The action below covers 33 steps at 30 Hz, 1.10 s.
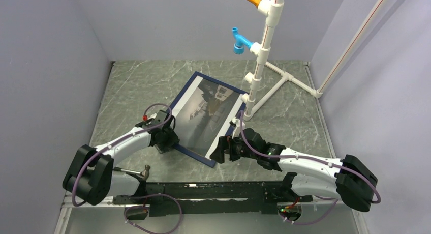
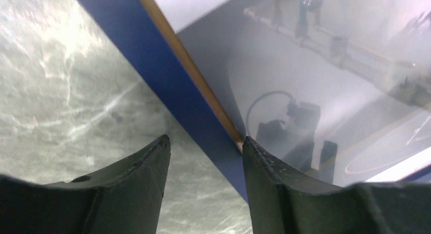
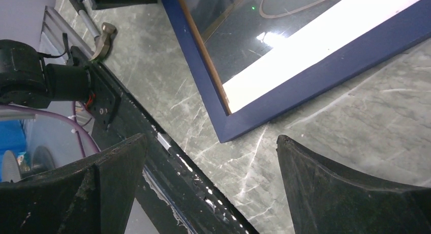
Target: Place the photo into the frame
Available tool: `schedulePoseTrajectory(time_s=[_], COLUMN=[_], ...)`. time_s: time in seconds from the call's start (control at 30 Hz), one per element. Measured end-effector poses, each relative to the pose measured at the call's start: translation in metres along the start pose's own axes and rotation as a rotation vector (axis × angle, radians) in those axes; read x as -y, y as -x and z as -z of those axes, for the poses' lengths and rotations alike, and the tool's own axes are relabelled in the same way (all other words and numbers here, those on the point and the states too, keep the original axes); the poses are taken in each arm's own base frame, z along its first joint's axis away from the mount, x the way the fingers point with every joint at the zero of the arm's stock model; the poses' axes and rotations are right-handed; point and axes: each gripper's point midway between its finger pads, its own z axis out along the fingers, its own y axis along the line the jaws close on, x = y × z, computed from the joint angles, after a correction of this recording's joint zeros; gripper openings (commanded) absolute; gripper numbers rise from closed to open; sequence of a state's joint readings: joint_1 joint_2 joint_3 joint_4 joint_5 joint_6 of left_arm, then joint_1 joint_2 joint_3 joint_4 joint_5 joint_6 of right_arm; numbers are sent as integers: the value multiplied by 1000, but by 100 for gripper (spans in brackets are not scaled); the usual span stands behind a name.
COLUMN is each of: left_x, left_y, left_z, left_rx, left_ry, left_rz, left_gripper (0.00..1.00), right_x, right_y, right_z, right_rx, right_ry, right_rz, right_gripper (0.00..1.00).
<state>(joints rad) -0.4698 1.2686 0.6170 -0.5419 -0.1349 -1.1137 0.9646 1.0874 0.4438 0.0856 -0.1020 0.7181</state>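
The frame [image 1: 193,154] lies flat on the marble table, navy face up. The glossy photo [image 1: 206,112] sits inside its rails and mirrors the room. My left gripper [image 1: 167,142] is at the frame's near short rail. In the left wrist view the gripper [image 2: 206,140] is open astride the navy rail [image 2: 167,76]. One finger [image 2: 264,168] is at the rail's inner wooden lip beside the photo [image 2: 315,91], and the other [image 2: 147,168] is over bare table. My right gripper [image 1: 216,152] is open just off the frame's near corner [image 3: 325,76], holding nothing. The photo's white band [image 3: 305,46] lies along the frame's right long rail.
A white pipe stand [image 1: 264,51] with blue and orange fittings rises just past the frame's far right corner. A hammer [image 1: 145,170] lies near the left arm's base. A black mounting rail [image 1: 213,191] runs along the near table edge. Grey walls close in three sides.
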Motion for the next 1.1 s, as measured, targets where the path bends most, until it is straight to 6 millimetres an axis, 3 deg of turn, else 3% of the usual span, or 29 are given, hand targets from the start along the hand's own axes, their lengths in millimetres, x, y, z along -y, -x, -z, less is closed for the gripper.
schedulePoseTrajectory(time_s=[0.2, 0.33, 0.57, 0.77, 0.87, 1.1], left_x=[1, -3, -12, -46, -57, -53], left_y=[28, 67, 127, 164, 182, 202], left_z=[-9, -16, -23, -32, -34, -31], left_rx=[25, 73, 116, 81, 62, 33], left_ry=[38, 76, 130, 179, 181, 186], left_rz=[18, 62, -4, -40, -50, -108], left_gripper=[23, 0, 0, 1, 15, 88], right_x=[9, 17, 35, 44, 45, 54], right_y=[11, 18, 24, 23, 27, 29], right_z=[8, 12, 14, 16, 15, 15], right_rx=[35, 54, 63, 35, 38, 31], right_ry=[-32, -54, -102, -144, -154, -186], right_rz=[-6, -17, -27, 7, 22, 24], right_gripper=[100, 100, 100, 100, 100, 100])
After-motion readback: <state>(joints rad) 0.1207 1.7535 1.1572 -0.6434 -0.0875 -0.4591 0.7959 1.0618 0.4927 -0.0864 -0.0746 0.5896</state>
